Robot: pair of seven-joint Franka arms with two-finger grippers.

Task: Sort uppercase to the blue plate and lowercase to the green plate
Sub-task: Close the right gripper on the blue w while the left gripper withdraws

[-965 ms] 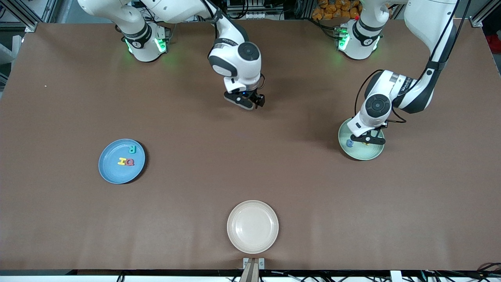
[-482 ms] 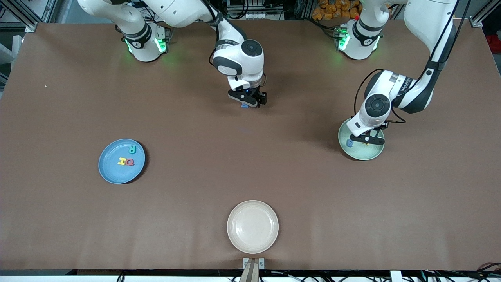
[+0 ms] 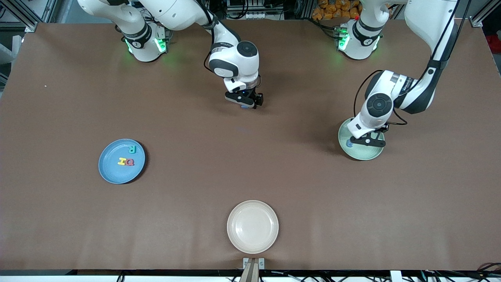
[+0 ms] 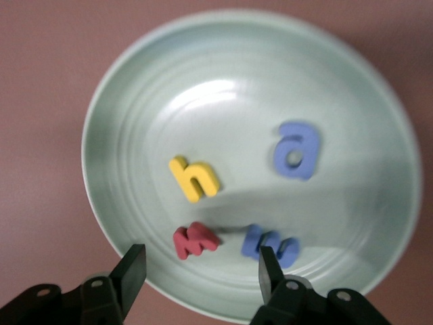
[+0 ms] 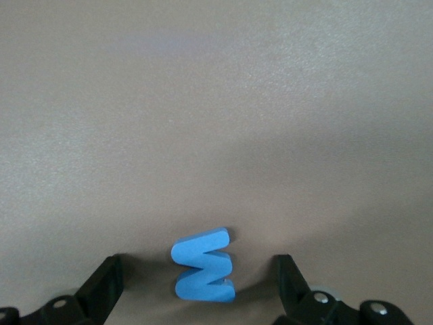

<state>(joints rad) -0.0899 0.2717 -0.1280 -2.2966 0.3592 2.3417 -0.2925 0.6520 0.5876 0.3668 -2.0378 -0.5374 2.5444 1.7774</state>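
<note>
Straddling the zigzag foam blue W (image 5: 203,266), right claw (image 5: 198,274) gapes; left claw (image 4: 200,265) open over glossy green plate (image 4: 122,108).

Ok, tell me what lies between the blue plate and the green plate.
Only bare tabletop. In the front view the stretch from the blue plate to the green plate holds nothing; the cream plate lies nearer the camera.

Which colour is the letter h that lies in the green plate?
The h is yellow; the left wrist view shows it best, in the green plate.
</note>
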